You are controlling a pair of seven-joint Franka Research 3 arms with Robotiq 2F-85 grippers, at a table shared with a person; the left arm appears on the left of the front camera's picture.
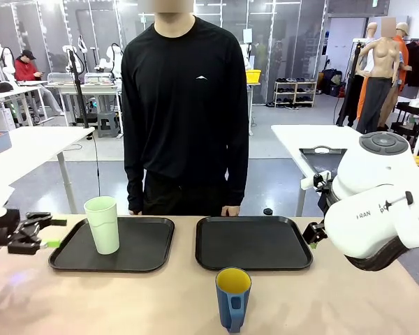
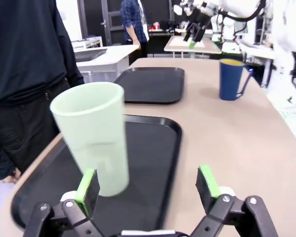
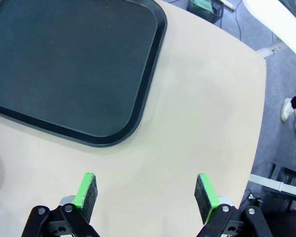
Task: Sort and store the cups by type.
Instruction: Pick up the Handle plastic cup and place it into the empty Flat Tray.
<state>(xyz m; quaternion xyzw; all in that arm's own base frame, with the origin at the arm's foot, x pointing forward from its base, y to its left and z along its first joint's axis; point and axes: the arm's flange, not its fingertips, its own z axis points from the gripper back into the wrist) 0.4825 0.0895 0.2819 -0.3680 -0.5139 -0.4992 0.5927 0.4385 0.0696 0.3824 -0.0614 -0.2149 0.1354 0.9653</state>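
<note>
A tall pale mint-green tumbler [image 1: 102, 223] stands upright on the left black tray [image 1: 146, 259]. A dark blue mug [image 1: 233, 296] with a yellow inside stands on the bare table near the front edge, in front of the right tray [image 1: 253, 242]. My left gripper [image 1: 52, 232] hangs open at the table's left end, a short way left of the tumbler. In the left wrist view the tumbler [image 2: 93, 143] stands just beyond the left finger of that open gripper [image 2: 147, 182], and the mug [image 2: 232, 79] is far off. My right gripper [image 3: 148, 190] is open over bare table beside the right tray [image 3: 74, 69].
A person in black stands at the far side, hands [image 1: 229, 210] at the table's edge behind the trays. My right arm [image 1: 377, 202] bulks over the table's right end. The table edge [image 3: 256, 123] runs close to the right gripper.
</note>
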